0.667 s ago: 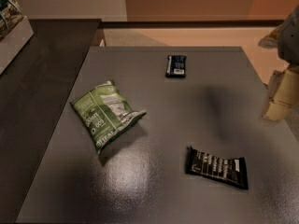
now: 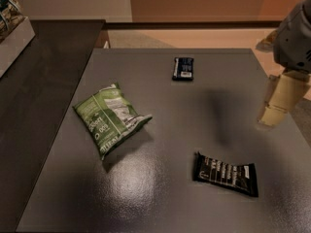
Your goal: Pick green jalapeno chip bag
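Green jalapeno chip bag (image 2: 111, 118) is seen lying on the left part of the dark table (image 2: 160, 203), well apart from the gripper (image 2: 273, 114), which hangs over the right edge. Nothing is held by it, and it is fully opened. The bag is judged light, puffy and slippery, so a gentle pinch across its middle is advised.

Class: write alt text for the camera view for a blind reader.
A puffy crinkled green chip bag lies left on a grey table; the robot's beige hand hovers at the right edge, far from it. A small dark blue packet lies farther back, a flat black wrapped bar nearer.
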`<state>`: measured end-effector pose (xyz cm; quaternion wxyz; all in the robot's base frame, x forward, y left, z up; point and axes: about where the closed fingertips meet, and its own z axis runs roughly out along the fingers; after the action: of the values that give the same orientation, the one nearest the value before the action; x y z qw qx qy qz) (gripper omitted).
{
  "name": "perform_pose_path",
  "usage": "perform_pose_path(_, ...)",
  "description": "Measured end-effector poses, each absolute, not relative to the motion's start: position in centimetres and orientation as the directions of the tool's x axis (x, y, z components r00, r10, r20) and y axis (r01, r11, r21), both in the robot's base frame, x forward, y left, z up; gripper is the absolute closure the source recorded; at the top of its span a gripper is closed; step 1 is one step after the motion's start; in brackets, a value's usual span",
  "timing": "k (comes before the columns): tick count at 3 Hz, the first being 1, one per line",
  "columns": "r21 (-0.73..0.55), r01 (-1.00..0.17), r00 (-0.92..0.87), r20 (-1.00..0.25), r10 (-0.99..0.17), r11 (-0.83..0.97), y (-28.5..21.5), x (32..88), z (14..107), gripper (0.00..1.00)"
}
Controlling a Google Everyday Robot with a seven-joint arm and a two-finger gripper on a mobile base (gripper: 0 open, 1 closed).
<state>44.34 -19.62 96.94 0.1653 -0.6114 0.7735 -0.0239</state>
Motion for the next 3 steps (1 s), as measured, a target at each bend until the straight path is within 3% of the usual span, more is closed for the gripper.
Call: perform_pose_path(3, -0.134, -0.971, -0.145, -0.335, -0.931, 0.2, -8.8, 46.2, 91.4, 0.0)
